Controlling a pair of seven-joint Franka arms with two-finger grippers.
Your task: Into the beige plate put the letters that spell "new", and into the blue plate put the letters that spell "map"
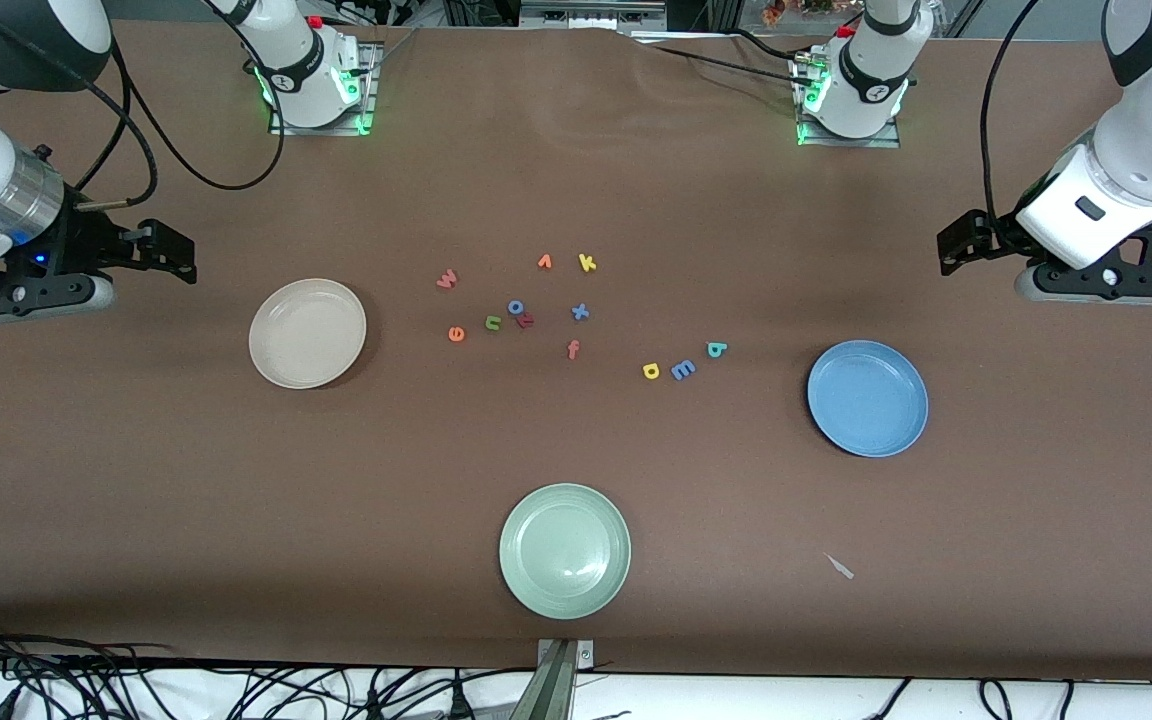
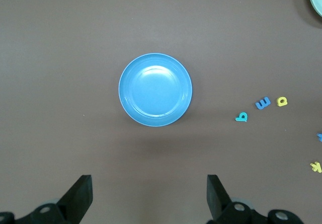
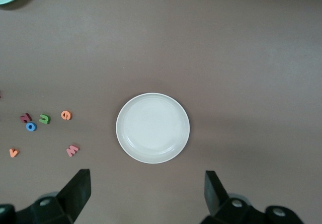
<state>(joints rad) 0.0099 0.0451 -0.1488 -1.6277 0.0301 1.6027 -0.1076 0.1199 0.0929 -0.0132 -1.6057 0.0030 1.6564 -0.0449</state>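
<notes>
Both arms wait raised at the table's ends with nothing held: the left gripper point(image 2: 148, 196) hangs with jaws spread wide near the blue plate point(image 1: 867, 398), the right gripper point(image 3: 146, 194) likewise near the beige plate point(image 1: 307, 332). All the letters lie on the brown table point(image 1: 576, 180) between the plates: the pink "w" point(image 1: 447, 279), orange "e" point(image 1: 456, 334) and green "n" point(image 1: 493, 322) toward the beige plate, the yellow "a" point(image 1: 651, 371), blue "m" point(image 1: 683, 369) and teal "p" point(image 1: 717, 349) in a row toward the blue one. A pale green plate point(image 1: 564, 550) sits nearest the front camera.

White arms, black end effectors, black cables, green-lit bases.
</notes>
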